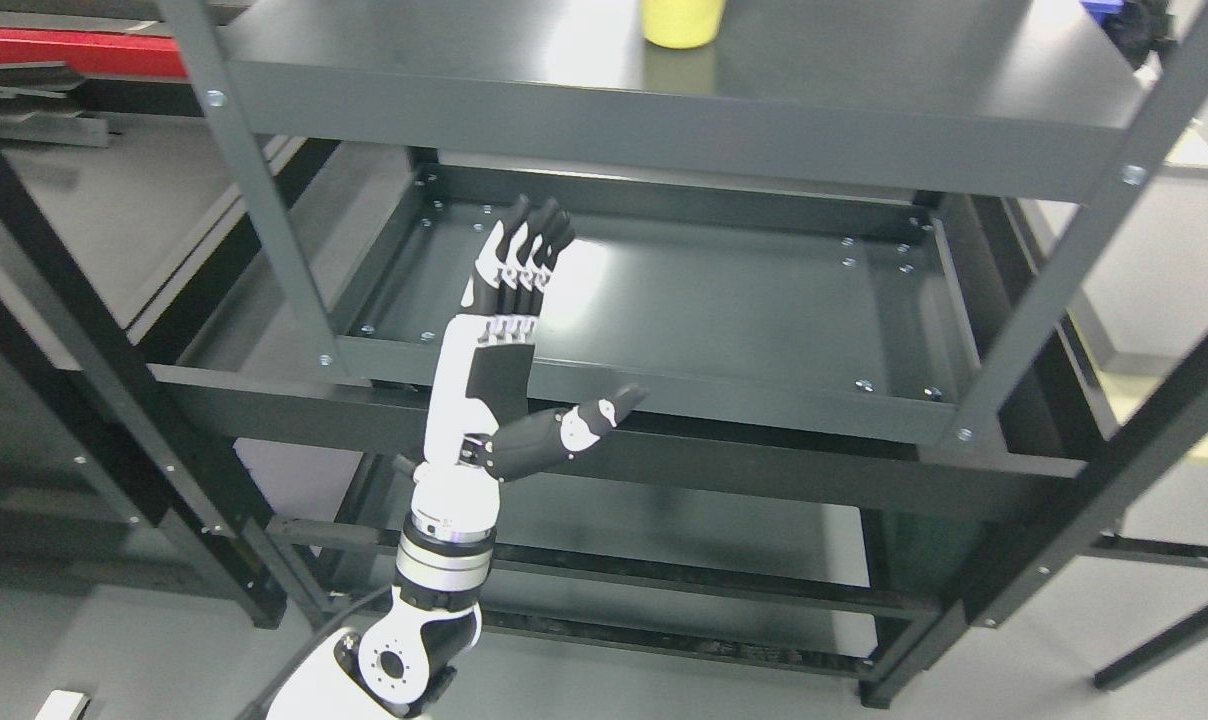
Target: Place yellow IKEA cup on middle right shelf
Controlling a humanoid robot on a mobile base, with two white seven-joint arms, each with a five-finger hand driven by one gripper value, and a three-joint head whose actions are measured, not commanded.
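Head view: the left robot hand (509, 340), white and black, is raised before the dark grey metal shelving unit (684, 130) with fingers (524, 250) straight, thumb spread, holding nothing; the yellow plastic cup (681, 22) stands on the upper shelf board, well apart from it, partly cut off by the top edge; placement appears complete, only arm withdrawal seemingly left; the right robot hand is out of view.

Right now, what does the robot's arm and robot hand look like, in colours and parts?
The left robot hand has a white body with a black palm panel, black fingers with white segments, and a black thumb. The wrist is white with silver and black rings, above a round white joint. A dark cable runs beside it.
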